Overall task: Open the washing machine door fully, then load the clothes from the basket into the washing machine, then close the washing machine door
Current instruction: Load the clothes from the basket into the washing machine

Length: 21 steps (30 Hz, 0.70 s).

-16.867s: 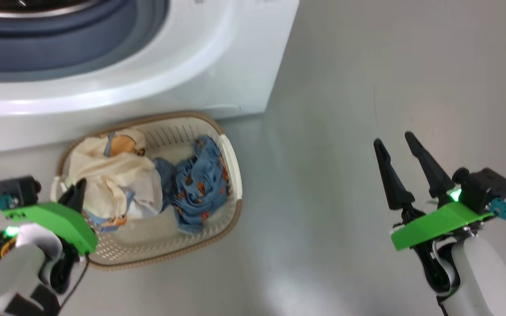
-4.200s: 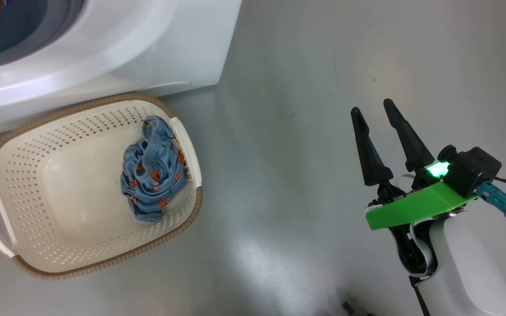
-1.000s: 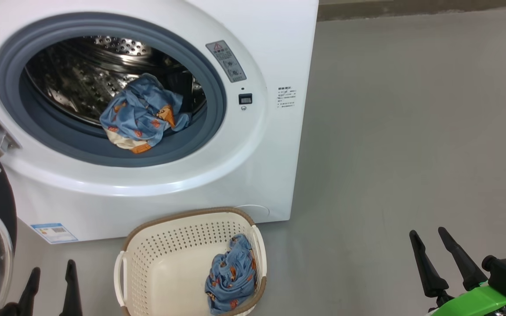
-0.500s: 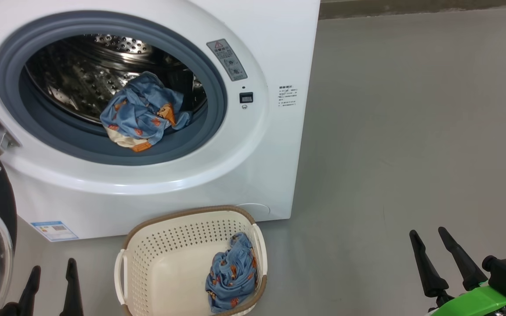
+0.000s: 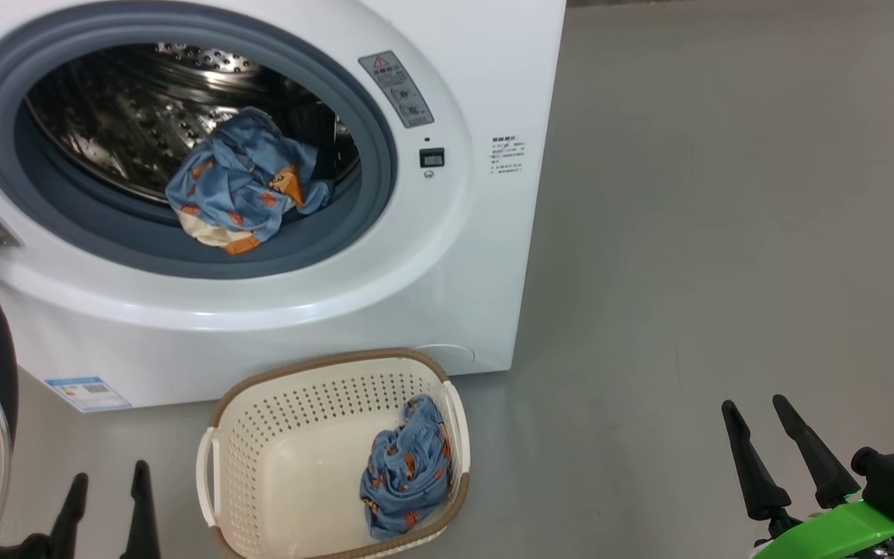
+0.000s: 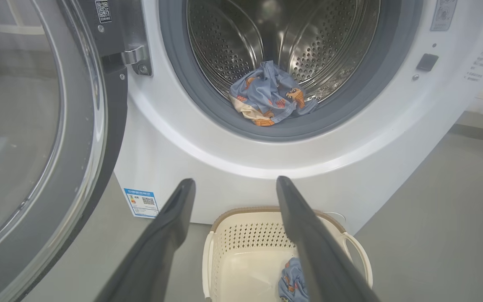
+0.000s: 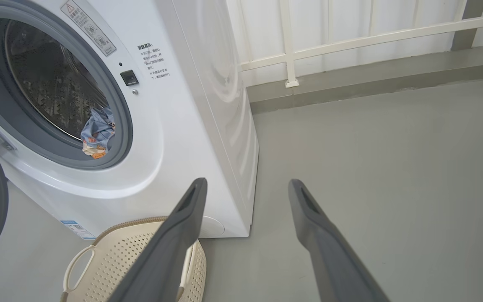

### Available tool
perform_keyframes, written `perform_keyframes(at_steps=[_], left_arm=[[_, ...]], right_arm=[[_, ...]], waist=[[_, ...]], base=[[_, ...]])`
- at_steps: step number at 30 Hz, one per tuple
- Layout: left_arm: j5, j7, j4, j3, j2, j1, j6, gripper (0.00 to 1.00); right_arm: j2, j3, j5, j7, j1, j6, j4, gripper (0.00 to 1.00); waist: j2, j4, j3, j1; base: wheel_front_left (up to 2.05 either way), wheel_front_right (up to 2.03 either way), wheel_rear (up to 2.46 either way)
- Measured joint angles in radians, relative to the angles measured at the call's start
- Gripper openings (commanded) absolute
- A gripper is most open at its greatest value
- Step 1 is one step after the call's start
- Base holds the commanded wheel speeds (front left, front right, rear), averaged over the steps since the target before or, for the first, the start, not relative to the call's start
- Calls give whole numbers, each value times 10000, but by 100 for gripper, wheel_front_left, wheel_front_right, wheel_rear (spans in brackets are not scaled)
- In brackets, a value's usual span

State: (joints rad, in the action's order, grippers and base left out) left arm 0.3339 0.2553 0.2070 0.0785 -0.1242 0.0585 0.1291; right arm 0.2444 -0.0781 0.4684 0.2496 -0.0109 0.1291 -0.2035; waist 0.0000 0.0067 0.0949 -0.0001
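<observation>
The door [image 6: 27, 134] is hanging swung out on the robot's left, leaving the mouth of the machine [image 5: 447, 256] clear for loading. A bundle of blue printed clothes [image 5: 237, 190] is lying at the front of the drum [image 5: 129, 132], just behind the grey ring [image 5: 105, 241], with a cream corner drooping toward that ring. The basket [image 5: 323, 365] is sitting on the floor [image 5: 687, 233] right below the opening, close against the machine's foot, so I judge a lift from it to the drum is being kept short. One blue garment [image 5: 404, 477] is lying crumpled against the basket's right wall. That piece is probably waiting to go in before the door can be shut.

The left gripper [image 5: 109, 473] is hovering low between door and basket, jaws spread wide, holding nothing and touching nothing. In its wrist view the fingers are framing the basket's rear rim. The right gripper [image 5: 753, 404] is idling well off to the right over bare floor, likewise spread wide and empty.
</observation>
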Motion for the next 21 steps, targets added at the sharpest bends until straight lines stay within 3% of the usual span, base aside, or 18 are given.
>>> perform_keyframes(at_steps=[21], left_arm=[[1430, 0, 2794, -2550, -671, -3080, 0, 100]], right_arm=[[-531, 240, -326, 2, -1358, 0, 345, 100]], waist=[[0, -204, 2004, 0]], base=[[0, 0, 0]])
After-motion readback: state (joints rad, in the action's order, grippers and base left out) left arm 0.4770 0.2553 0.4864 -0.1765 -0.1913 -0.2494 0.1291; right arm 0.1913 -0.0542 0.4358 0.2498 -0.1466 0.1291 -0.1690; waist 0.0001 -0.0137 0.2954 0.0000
